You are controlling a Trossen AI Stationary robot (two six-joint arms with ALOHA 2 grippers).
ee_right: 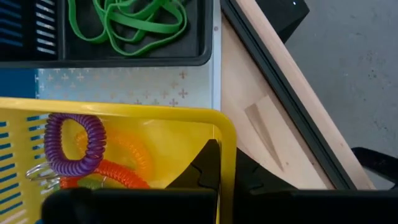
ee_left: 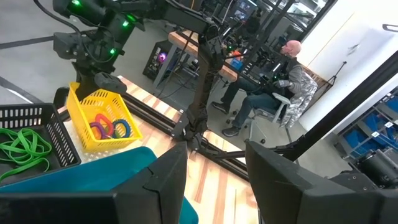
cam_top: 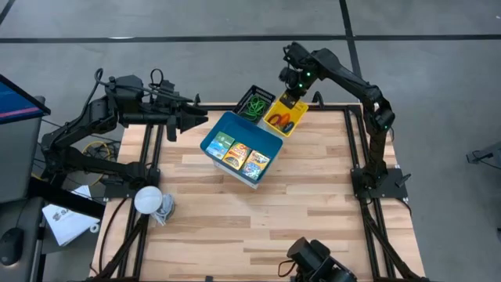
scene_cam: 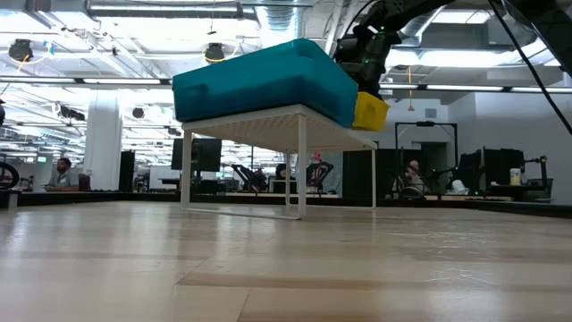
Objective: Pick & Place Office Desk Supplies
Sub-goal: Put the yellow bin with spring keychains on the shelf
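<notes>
Overhead, three crayon packs are seen lying side by side in the blue tray, a content hidden in the low view, where only the tray's solid wall on a white rack is shown. Green rubber bands in the black tray are resolved best by the right wrist view, together with a purple coil and an orange coil inside the yellow tray. A wooden tabletop carries the rack; a white round object rests near its left edge. Beyond it, an open workshop with desks and a seated person is visible. The right claw is closed together on the yellow tray's rim at the far edge. The left claw is held apart, empty, just beside the blue tray.
</notes>
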